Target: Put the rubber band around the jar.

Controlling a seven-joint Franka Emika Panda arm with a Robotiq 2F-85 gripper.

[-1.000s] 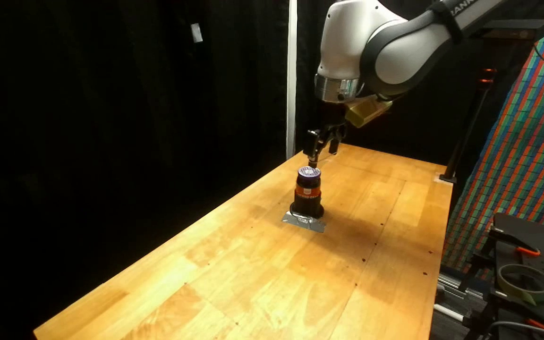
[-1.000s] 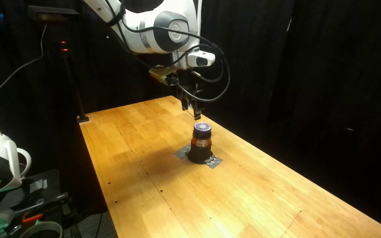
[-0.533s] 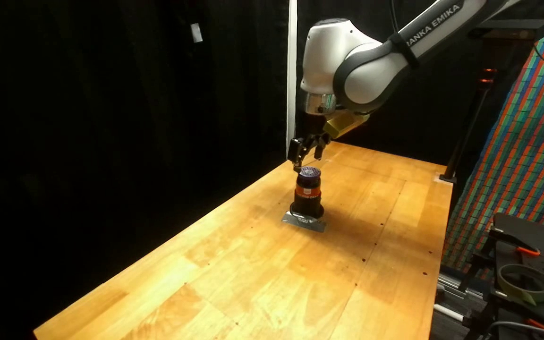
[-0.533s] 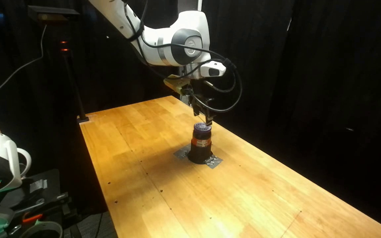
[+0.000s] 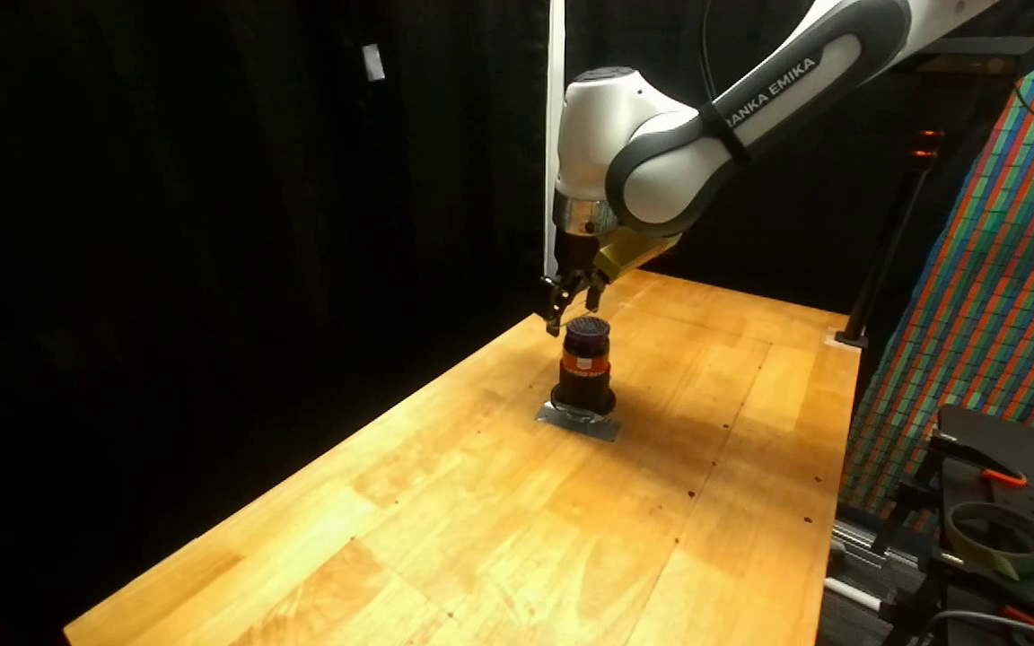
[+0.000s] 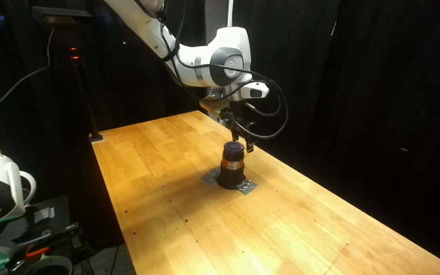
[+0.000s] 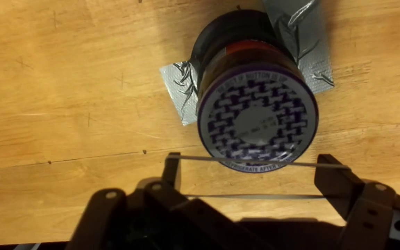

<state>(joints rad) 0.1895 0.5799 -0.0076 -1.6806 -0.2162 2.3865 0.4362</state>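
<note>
The jar [image 5: 586, 363] stands upright in a black base taped to the table. It has a dark body, an orange label and a purple patterned lid; it also shows in an exterior view [image 6: 233, 162] and in the wrist view [image 7: 255, 121]. My gripper [image 7: 252, 162] is open. The thin pale rubber band [image 7: 307, 164] is stretched around both spread fingers [image 7: 335, 180]. In the wrist view its upper strand crosses the lower part of the lid. In both exterior views the gripper [image 5: 573, 318] [image 6: 242, 144] is beside the lid, at about its height or slightly above.
Grey tape [image 7: 307, 52] fixes the black base [image 6: 230, 179] to the wooden table [image 5: 499, 538]. A dark post [image 5: 894, 233] stands at a table corner. A side cart [image 5: 1020, 449] holds a tape roll [image 5: 997, 538]. Black curtains hang behind.
My gripper has moved sideways and down toward the jar, reaching past the lid's side. It stays open with the band on its fingers. The jar has not moved.
</note>
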